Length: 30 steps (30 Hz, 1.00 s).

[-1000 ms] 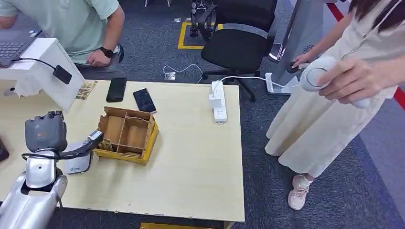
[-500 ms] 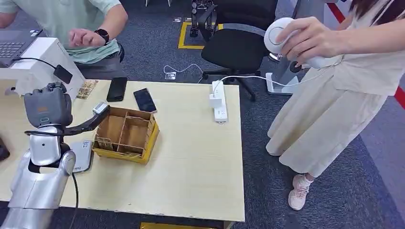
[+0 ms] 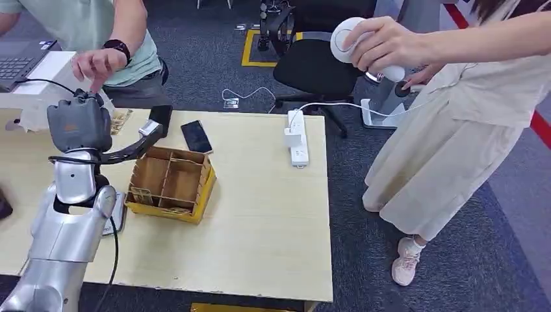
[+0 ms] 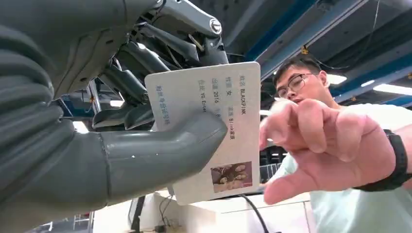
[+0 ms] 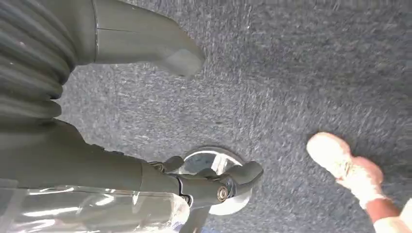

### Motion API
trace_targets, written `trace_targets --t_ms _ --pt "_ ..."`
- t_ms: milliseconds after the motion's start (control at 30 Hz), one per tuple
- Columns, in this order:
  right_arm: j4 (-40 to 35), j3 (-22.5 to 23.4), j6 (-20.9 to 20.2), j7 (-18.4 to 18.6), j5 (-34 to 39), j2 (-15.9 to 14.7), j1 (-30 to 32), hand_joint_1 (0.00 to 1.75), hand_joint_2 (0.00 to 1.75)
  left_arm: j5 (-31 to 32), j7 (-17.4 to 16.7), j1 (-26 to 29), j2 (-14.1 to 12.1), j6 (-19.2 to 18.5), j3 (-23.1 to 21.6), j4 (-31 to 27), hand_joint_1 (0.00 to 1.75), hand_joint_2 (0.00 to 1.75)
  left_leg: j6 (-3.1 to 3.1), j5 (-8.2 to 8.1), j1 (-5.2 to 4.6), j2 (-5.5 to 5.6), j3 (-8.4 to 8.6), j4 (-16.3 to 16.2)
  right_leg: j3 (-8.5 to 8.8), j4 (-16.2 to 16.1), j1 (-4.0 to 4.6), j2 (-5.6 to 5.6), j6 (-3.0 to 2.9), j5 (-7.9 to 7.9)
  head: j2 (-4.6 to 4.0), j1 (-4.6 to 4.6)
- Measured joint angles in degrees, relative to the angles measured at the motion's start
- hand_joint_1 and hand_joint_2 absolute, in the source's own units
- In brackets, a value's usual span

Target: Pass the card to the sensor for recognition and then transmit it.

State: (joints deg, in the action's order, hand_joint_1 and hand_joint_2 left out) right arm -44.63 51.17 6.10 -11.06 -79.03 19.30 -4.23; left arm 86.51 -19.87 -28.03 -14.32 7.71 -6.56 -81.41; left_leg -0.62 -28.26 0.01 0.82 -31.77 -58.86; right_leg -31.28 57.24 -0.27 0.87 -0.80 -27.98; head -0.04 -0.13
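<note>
My left hand [image 3: 81, 127] is raised above the table's left side. It pinches a white ID card [image 4: 214, 131] between the thumb and the fingers; the card carries printed text and a small photo. A seated person's hand [image 4: 325, 145] reaches in close to the card's edge, and this hand [image 3: 94, 65] hovers just beyond my left hand. The white card sensor [image 3: 119, 211] lies on the table below my forearm, partly hidden by it. My right hand [image 5: 97, 39] hangs over grey carpet, its thumb apart, holding nothing.
A cardboard box with compartments [image 3: 172, 182] stands right of my arm. A black phone [image 3: 196, 136] and a power strip [image 3: 297, 140] lie farther back. A white stand [image 3: 39, 84] with a laptop is at the back left. A standing person holds a white controller [image 3: 351, 39] at the right.
My left hand has risen from beside the sensor and moved away toward the seated person, carrying the card. That person's hand has come forward. The standing person's controller moved up and left.
</note>
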Motion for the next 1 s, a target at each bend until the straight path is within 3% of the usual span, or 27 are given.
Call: trace_targets --t_ms 200,433,800,1000 --pt "3.2 -0.1 1.9 -0.7 1.2 -0.3 -0.1 0.00 1.75 0.0 -1.4 -2.1 1.0 0.0 -2.0 2.7 1.75 1.75 0.00 0.00 0.00 0.00 -0.01 0.0 0.00 0.0 0.00 0.00 0.01 0.01 -0.02 0.02" --pt "4.3 -0.2 1.9 -0.7 1.4 -0.4 0.0 0.00 1.75 0.0 -1.5 -2.8 1.8 0.4 -2.1 4.6 1.75 1.75 0.00 0.00 0.00 -0.03 -0.01 0.0 -0.03 0.0 0.00 0.02 0.01 0.00 0.00 0.00" --pt "4.8 -0.2 1.8 -0.6 1.7 -0.4 0.4 0.00 1.75 0.0 -5.3 -3.8 2.0 0.9 -3.5 6.6 1.75 1.75 0.00 0.00 0.00 -0.02 -0.02 0.0 -0.01 0.0 0.00 0.01 0.01 0.01 0.00 0.00" --pt "4.8 -0.1 1.8 -0.5 1.7 -0.4 0.6 0.00 1.75 0.0 -5.4 -3.8 2.0 1.4 -3.5 6.6 1.75 1.75 0.00 0.00 0.00 -0.02 -0.03 0.0 -0.01 0.0 0.00 0.01 0.01 0.00 0.00 0.00"
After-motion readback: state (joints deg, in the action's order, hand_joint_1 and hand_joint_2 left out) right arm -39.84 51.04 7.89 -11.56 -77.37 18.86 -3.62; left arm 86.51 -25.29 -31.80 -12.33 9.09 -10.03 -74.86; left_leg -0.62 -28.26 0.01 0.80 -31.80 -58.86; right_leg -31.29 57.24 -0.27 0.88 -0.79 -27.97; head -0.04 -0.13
